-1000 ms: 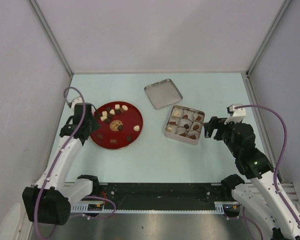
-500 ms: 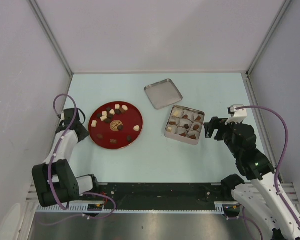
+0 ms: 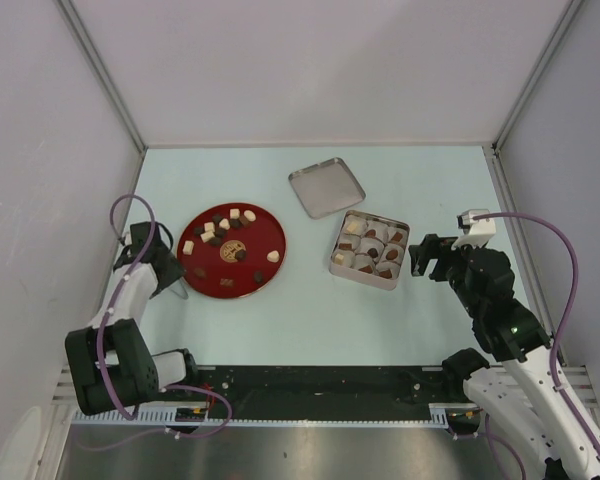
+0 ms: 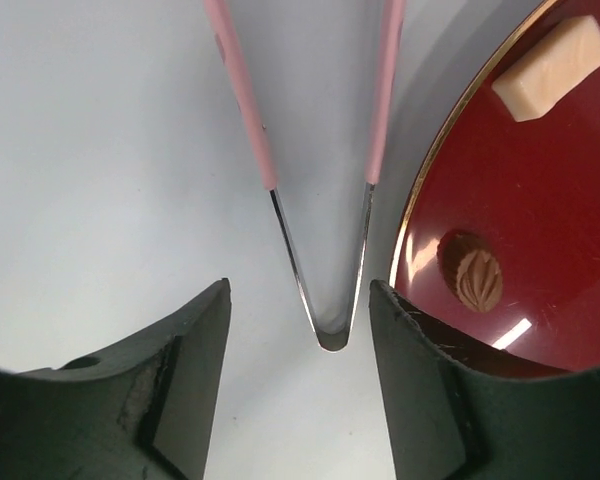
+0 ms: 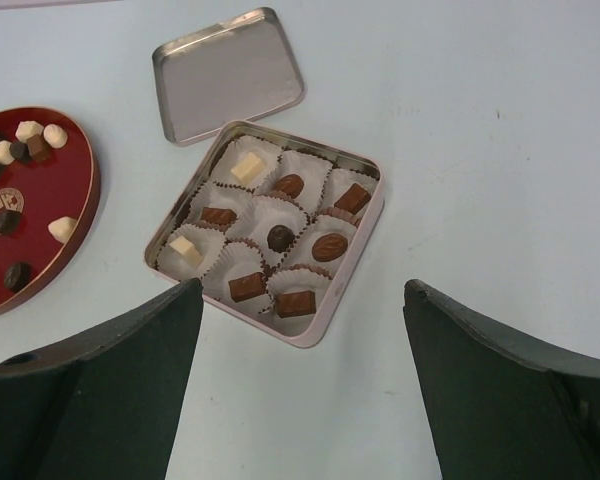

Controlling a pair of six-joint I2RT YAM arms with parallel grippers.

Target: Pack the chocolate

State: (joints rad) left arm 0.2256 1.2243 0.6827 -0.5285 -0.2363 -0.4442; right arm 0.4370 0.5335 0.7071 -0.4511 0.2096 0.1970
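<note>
Left wrist view: left claw [image 4: 298,290] partly spread, gripping nothing, straddling tweezers [image 4: 330,335]. Chocolate [image 4: 555,68] sits on plate [image 4: 540,200] just right. Right claw [image 5: 302,287] spread wide, empty, tin [image 5: 310,338] ahead. Risk: off-centre closing shoves tweezers against the plate's rim.

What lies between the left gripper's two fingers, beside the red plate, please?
Metal tongs with pink grips lie between the left gripper's fingers, bend toward the camera; the left wrist view shows them.
</note>
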